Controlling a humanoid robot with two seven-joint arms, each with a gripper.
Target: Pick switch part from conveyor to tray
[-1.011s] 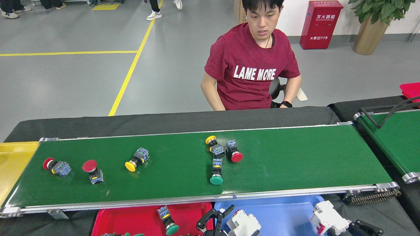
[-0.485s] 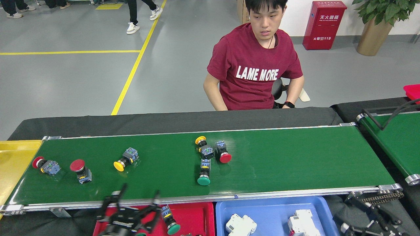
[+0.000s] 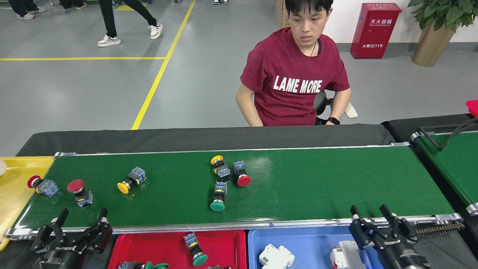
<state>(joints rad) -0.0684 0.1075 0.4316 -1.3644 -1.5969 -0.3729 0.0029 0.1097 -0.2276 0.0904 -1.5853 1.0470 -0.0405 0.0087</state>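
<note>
Several switch parts lie on the dark-green conveyor [image 3: 317, 179]: a red-capped one [image 3: 40, 185] at the far left, a red mushroom one [image 3: 79, 191], a yellow one [image 3: 130, 180], and a cluster of yellow [image 3: 220, 169], red [image 3: 241, 175] and green [image 3: 218, 197] at mid-belt. The red tray [image 3: 224, 243] below the near rail holds a green-capped switch part [image 3: 195, 249]. My left gripper [image 3: 83, 216] stands open at the near rail, just below the red mushroom part. My right gripper [image 3: 368, 210] is open over the near rail at the right, holding nothing.
A blue tray [image 3: 313, 239] with white breakers sits right of the red tray. A yellow tray [image 3: 15, 186] stands past the belt's left end. A second green belt [image 3: 453, 164] angles in at the right. A seated person [image 3: 297, 78] is at the far side.
The switch parts have drifted left along the belt. My left gripper swung left from between the trays to the belt's left end. My right gripper rose up to the near rail.
</note>
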